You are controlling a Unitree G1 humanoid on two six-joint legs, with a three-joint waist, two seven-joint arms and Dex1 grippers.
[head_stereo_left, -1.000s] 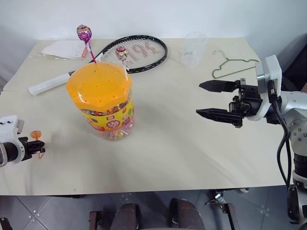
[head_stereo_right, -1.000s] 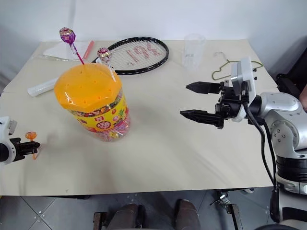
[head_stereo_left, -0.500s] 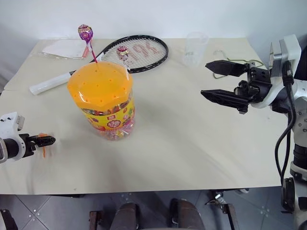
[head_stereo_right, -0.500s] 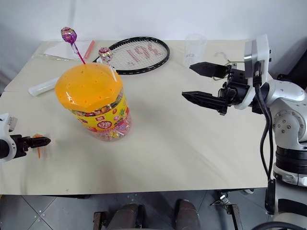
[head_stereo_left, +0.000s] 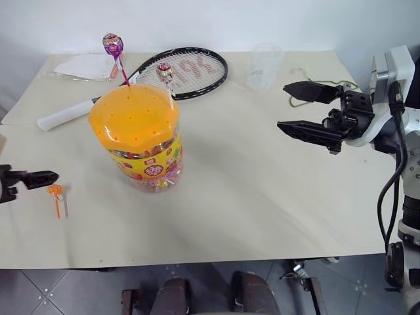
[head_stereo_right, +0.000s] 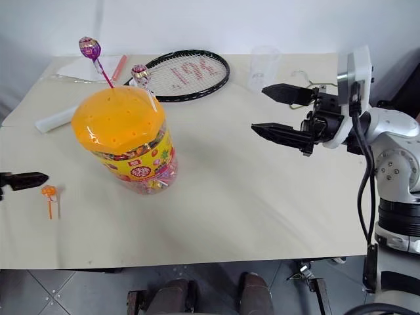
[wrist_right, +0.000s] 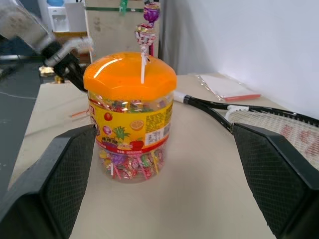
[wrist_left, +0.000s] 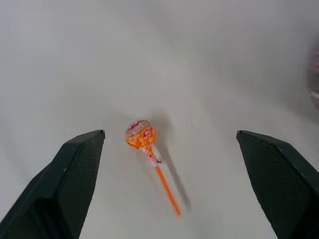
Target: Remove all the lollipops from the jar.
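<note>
The jar (head_stereo_left: 146, 147), a clear tub with an orange hole-dotted lid, stands left of the table's middle. Two lollipops stick up from the lid's far side, a purple one (head_stereo_left: 113, 44) and a pinkish-silver one (head_stereo_left: 165, 71). An orange lollipop (head_stereo_left: 55, 191) lies flat on the table left of the jar, also seen in the left wrist view (wrist_left: 140, 135). My left gripper (wrist_left: 169, 133) hovers above it, open and empty, at the table's left edge (head_stereo_left: 29, 177). My right gripper (head_stereo_left: 283, 105) is open and empty in the air right of the jar, pointing toward it.
A black tennis racket (head_stereo_left: 187, 69) lies behind the jar, and a clear plastic cup (head_stereo_left: 264, 64) stands at the back right. A green wire hanger (head_stereo_left: 296, 103) lies behind my right gripper. A plastic sleeve of papers (head_stereo_left: 82, 65) rests at the back left.
My left gripper opened and let go of the orange lollipop, which now lies on the table. That gripper then rose and drew back to the left. The right gripper lifted slightly.
</note>
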